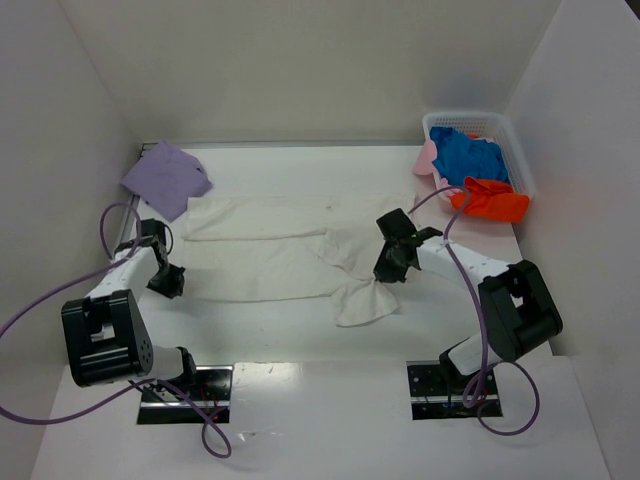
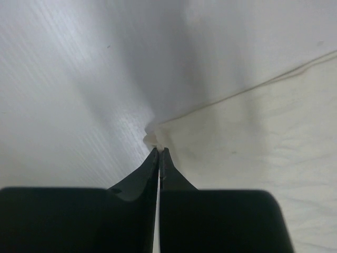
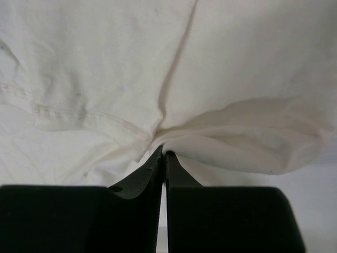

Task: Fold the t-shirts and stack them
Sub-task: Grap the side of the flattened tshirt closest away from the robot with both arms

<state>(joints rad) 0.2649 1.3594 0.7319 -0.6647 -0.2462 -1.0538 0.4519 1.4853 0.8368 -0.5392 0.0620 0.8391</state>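
Cream t-shirt [image 1: 262, 262] in left hand [image 2: 159, 151], right hand [image 3: 164, 153] (edges hidden)

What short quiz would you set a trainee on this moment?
1. True or false: the left fingers pinch the off-white shirt's edge.
2. The blue shirt lies: A bunched in the basket, B spread flat, C neatly folded.
3. What colour is the folded shirt at the far left?
Key: 1 true; 2 A; 3 lavender.
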